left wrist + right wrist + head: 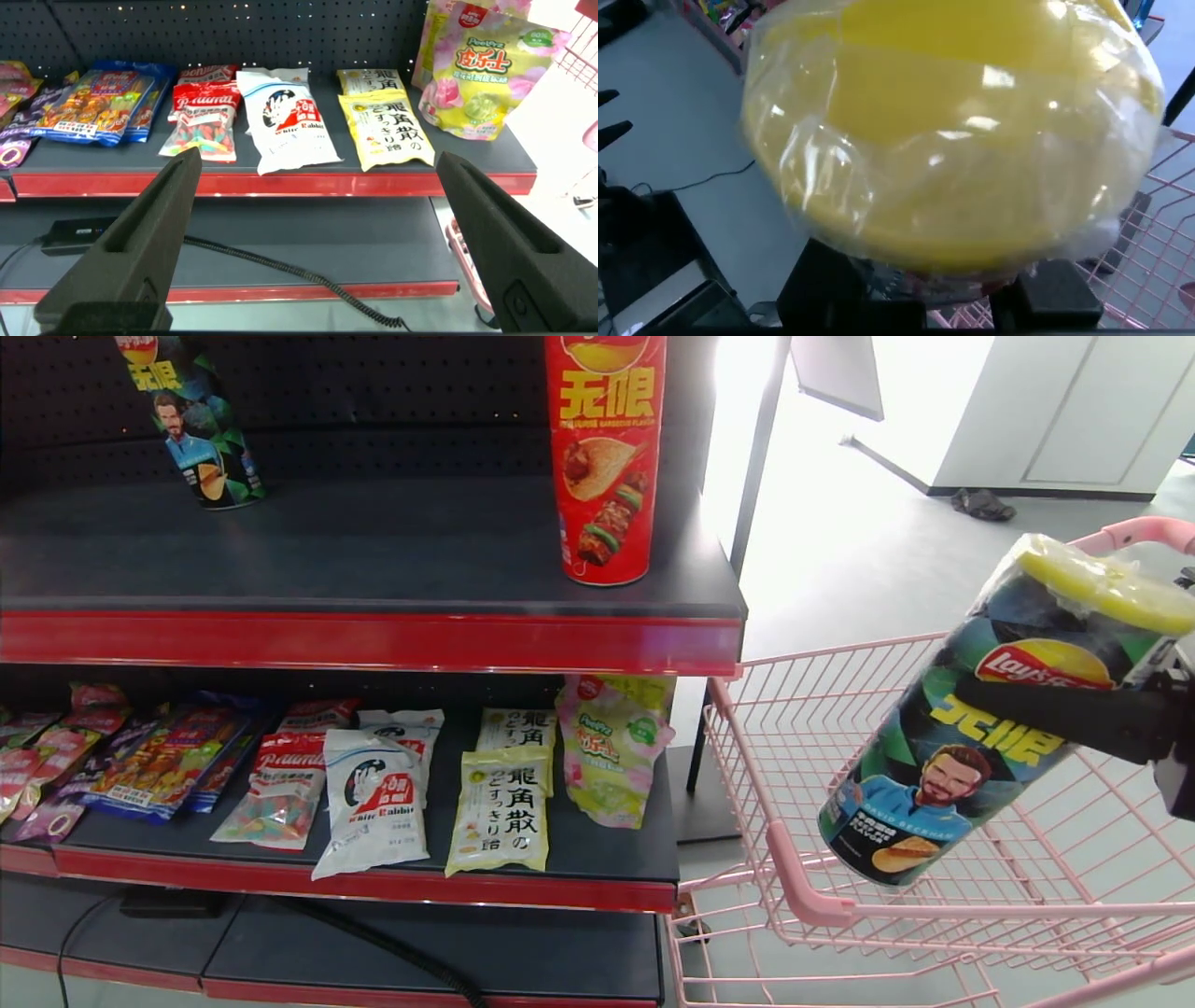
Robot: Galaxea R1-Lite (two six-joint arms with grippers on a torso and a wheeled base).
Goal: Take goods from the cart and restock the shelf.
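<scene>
My right gripper [1074,719] is shut on a green-and-blue chip canister [990,728] with a yellow, plastic-wrapped lid. It holds the canister tilted above the pink wire cart [794,877], to the right of the shelf. In the right wrist view the yellow lid [952,131] sits close up, with the right gripper [943,299] clamped around the canister below it. The upper shelf board [373,551] carries a red chip canister [605,457] at its right end and a matching green canister [196,425] at the back left. My left gripper [318,271] is open, low in front of the lower shelf.
Snack bags lie in a row on the lower shelf [373,882], among them a white bag [285,117] and a yellow bag [388,126]. A black cable [280,271] runs along the bottom shelf. Bare board stretches between the two canisters on the upper shelf.
</scene>
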